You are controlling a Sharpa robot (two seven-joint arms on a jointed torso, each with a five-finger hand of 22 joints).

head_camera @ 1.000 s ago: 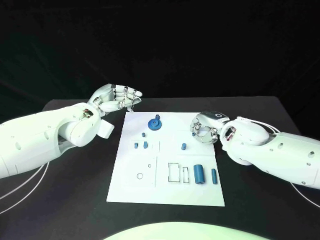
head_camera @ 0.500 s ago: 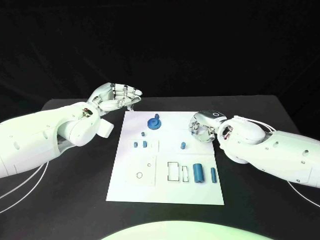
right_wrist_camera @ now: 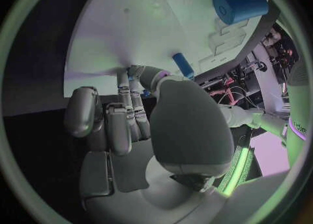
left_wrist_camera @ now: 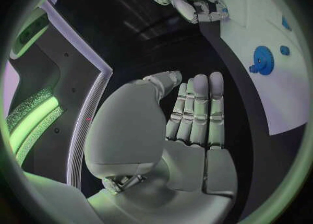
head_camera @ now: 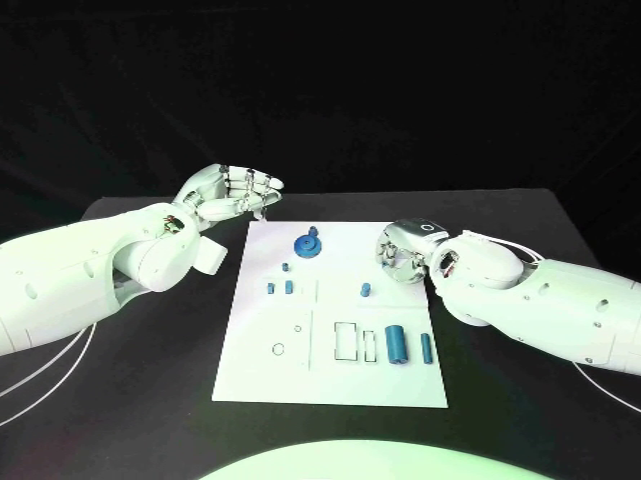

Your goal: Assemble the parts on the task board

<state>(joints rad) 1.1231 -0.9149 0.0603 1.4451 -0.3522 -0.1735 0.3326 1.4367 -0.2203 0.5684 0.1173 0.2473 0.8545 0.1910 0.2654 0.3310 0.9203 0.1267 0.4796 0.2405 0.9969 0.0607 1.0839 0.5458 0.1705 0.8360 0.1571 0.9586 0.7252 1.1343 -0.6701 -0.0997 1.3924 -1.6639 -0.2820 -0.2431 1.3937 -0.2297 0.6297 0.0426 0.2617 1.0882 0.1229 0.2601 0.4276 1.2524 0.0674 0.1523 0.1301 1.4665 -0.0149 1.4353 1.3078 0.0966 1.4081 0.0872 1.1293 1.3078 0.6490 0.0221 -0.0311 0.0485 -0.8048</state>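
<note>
The white task board [head_camera: 335, 320] lies flat in the middle of the black bench [head_camera: 536, 230]. Small blue parts sit on it: a blue gear [head_camera: 309, 245] near the far end, some little pegs [head_camera: 289, 287] in the middle, and a fat blue cylinder [head_camera: 397, 343] with a thin blue pin [head_camera: 427, 347] just beside it at the near end. Both of these lie long-ways, pointing away from the robot. The right hand [head_camera: 407, 253] hangs over the right edge of the board, fingers curled in, and I see a small blue part held in them. The small peg [head_camera: 365, 291] lies just beside it, toward the robot and the middle of the board, so I think this hand is nearer to the parts. The left hand [head_camera: 234, 195] is raised off the board's far left corner, fingers curled loosely and holding nothing.
</note>
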